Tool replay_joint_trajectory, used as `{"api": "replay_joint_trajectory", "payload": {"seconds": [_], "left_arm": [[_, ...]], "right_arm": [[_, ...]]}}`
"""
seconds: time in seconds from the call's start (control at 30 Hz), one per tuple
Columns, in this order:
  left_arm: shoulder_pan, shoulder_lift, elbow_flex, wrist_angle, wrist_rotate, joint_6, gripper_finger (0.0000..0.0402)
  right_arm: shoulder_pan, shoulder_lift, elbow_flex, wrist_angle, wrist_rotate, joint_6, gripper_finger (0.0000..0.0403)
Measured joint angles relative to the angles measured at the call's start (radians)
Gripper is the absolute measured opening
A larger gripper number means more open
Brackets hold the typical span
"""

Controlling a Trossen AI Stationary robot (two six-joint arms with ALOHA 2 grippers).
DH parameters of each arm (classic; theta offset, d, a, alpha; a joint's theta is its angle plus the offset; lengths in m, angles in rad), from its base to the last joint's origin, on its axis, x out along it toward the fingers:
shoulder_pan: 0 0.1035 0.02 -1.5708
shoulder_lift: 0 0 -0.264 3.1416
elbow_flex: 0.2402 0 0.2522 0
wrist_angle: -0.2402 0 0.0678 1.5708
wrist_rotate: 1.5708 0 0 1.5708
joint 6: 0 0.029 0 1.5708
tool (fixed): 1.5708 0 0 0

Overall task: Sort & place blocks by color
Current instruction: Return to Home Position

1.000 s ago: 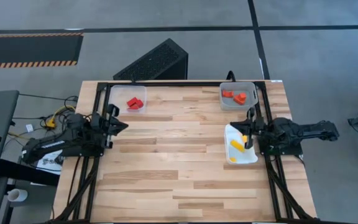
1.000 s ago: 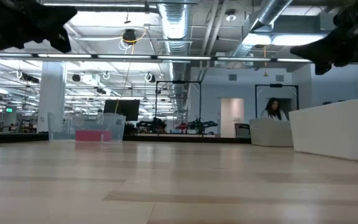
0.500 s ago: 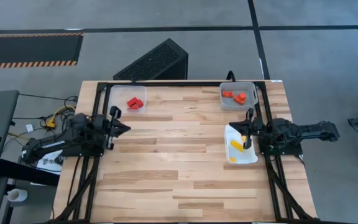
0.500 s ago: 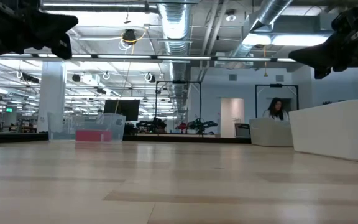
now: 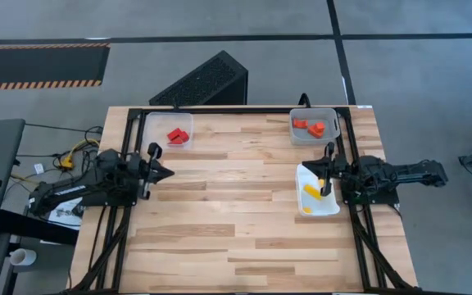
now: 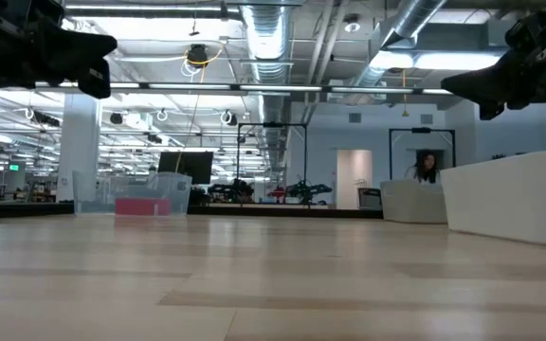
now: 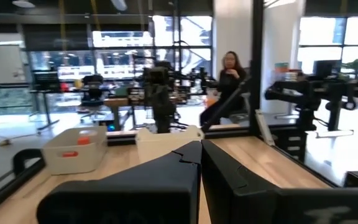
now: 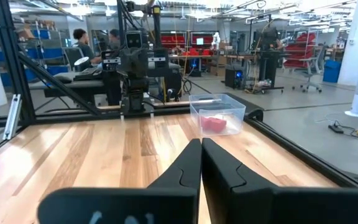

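Note:
Red blocks [image 5: 177,135] lie in the clear tray [image 5: 169,120] at the table's far left, also seen in the right wrist view as red blocks [image 8: 214,124]. Orange blocks [image 5: 309,127] lie in the grey tray [image 5: 313,112] at the far right. Yellow blocks [image 5: 311,191] lie in the white tray [image 5: 318,209] at the right edge. My left gripper [image 5: 168,172] [image 7: 199,149] hovers shut at the left edge, near the clear tray. My right gripper [image 5: 324,182] [image 8: 201,147] hovers shut over the white tray. Both stand well above the tabletop in the low view.
The wooden tabletop [image 5: 236,205] lies bare between the trays. A black frame [image 5: 220,109] rims the table. A dark slanted box [image 5: 207,80] sits beyond the far edge. People show in the room behind: one person [image 6: 426,166] and another person [image 7: 230,70].
My left gripper has drifted a little toward the table's right and near edge, staying shut. The blocks and trays have not moved.

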Motion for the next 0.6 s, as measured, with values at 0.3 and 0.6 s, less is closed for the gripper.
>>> {"api": "replay_joint_trajectory", "payload": {"seconds": [0.3,0.6], "left_arm": [[0.000,0.000,-0.001,-0.040,0.030,0.020,0.0000],[0.000,0.000,-0.001,-0.060,0.062,0.037,0.0000]], "right_arm": [[0.000,0.000,0.000,0.000,0.001,0.000,0.0031],[0.000,0.000,-0.001,0.000,0.002,0.000,0.0031]]}}
